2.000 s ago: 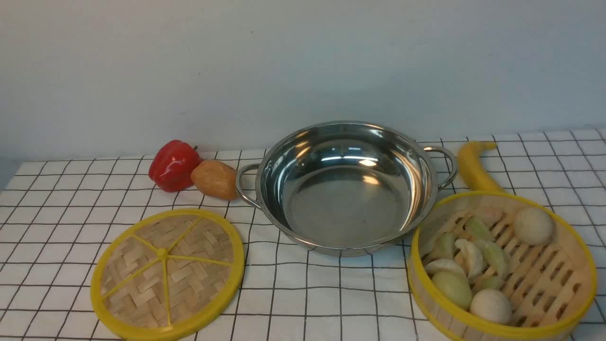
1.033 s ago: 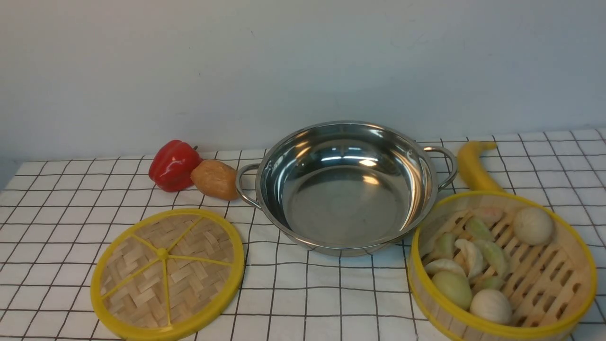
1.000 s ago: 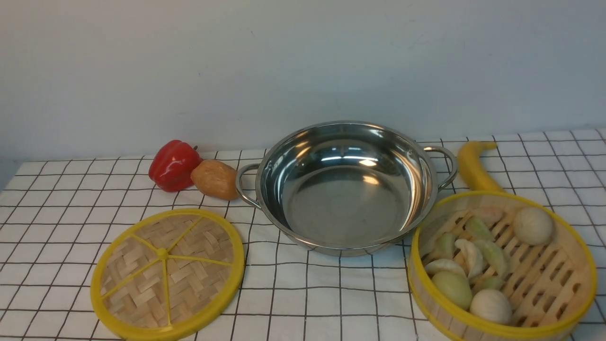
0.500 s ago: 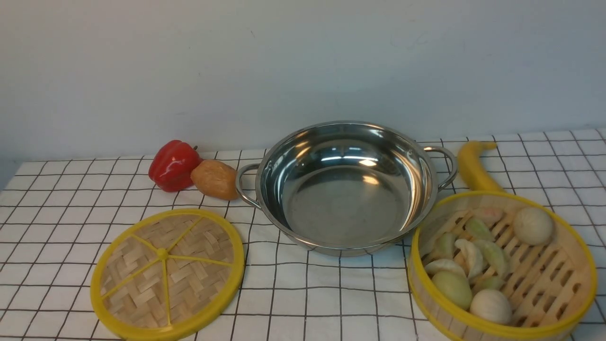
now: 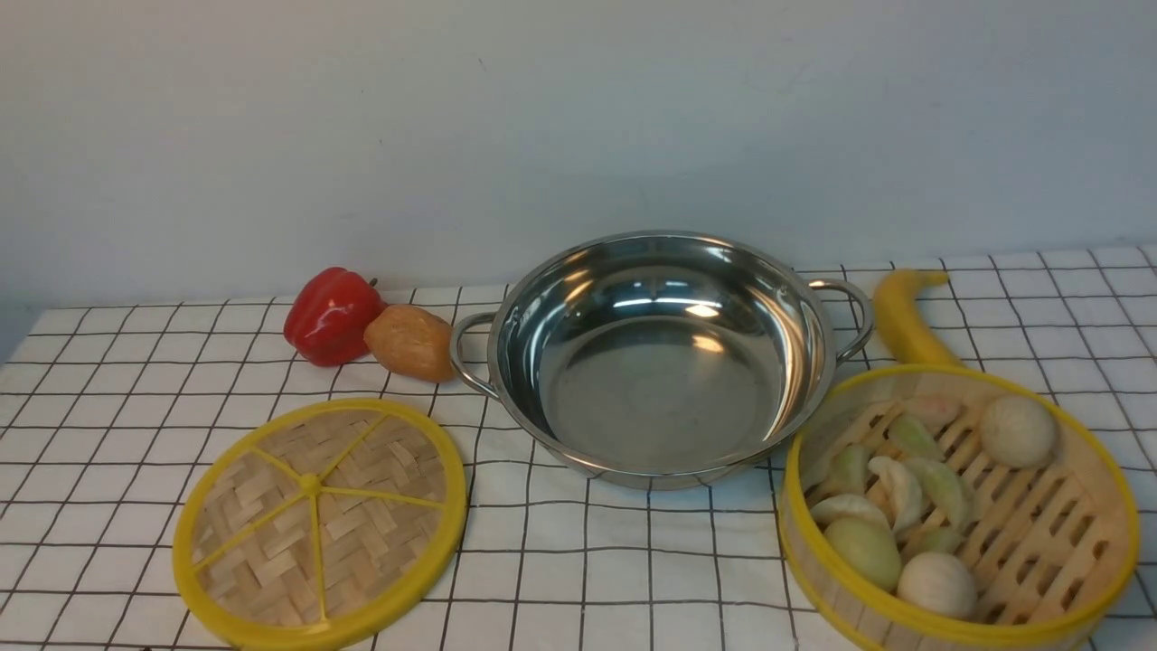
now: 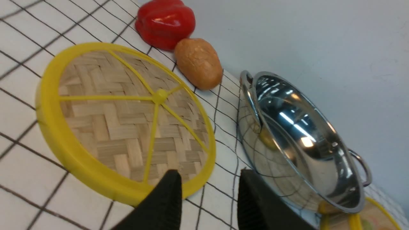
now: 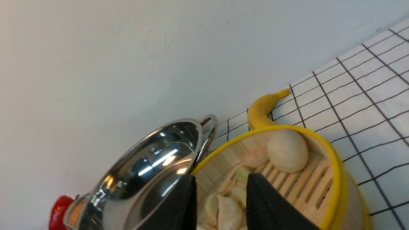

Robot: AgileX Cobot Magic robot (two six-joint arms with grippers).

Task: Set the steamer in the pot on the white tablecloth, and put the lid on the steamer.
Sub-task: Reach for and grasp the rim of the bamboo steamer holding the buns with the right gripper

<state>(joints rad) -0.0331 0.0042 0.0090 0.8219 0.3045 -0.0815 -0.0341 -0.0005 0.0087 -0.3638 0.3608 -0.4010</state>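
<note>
Pot (image 5: 664, 362): interior bare, open from above. Left handle hemmed by brown oval piece (image 5: 411, 342) and red pepper (image 5: 331, 315); right handle by banana (image 5: 904, 321). Steamer (image 5: 1039, 533) crowds its front-right wall. Lid (image 5: 318, 523) lies front-left. A strip of white tablecloth (image 5: 578, 561) lies free between lid and steamer.

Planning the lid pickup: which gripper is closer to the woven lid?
Left. The left gripper hangs close by the edge of the lid; the right gripper is at the steamer, beyond the pot.
</note>
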